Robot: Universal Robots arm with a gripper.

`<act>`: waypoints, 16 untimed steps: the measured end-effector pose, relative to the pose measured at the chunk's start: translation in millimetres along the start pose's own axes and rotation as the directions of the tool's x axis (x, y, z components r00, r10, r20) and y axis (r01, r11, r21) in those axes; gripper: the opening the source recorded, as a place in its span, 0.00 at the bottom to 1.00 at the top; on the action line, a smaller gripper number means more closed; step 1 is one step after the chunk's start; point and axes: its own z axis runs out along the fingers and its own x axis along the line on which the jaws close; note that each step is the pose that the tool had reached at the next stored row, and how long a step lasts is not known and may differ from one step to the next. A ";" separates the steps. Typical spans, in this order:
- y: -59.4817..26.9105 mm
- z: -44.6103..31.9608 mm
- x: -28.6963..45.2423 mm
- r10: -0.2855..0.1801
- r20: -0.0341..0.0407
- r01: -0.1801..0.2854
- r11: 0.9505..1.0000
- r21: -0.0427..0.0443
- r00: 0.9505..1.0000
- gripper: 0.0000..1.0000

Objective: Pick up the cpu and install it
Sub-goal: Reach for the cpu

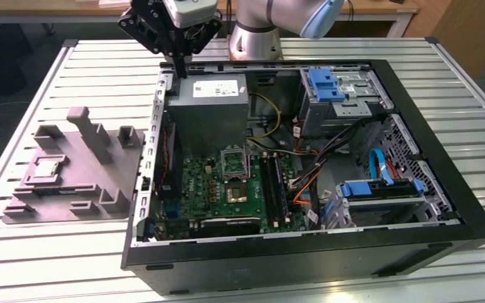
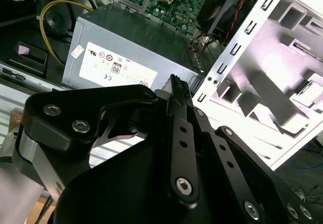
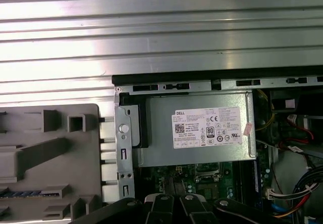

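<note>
The cpu [image 1: 46, 169] is a small silvery square lying in a recess of the grey fixture [image 1: 74, 183], at the exterior view's left beside the open computer case. My gripper [image 1: 179, 69] hangs over the case's far left corner, above the edge of the grey power supply [image 1: 211, 107], well away from the cpu. Its fingers [image 2: 175, 85] are pressed together with nothing between them. Inside the case, the green motherboard [image 1: 209, 189] carries the metal-framed socket [image 1: 235, 189] with its dark centre exposed and its frame lifted.
In both wrist views the power supply [image 3: 197, 128] with its white label sits under the gripper. Drive bays with blue latches [image 1: 323, 85] and loose cables [image 1: 310, 170] crowd the case's right side. The slatted metal table [image 1: 57, 82] surrounds the case.
</note>
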 end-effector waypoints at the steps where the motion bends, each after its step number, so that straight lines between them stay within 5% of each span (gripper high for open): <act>1: -0.2 0.1 2.1 0.000 0.000 0.000 1.000 0.000 1.000 0.11; 16: -0.5 0.1 6.6 0.000 0.000 0.000 1.000 0.000 1.000 0.11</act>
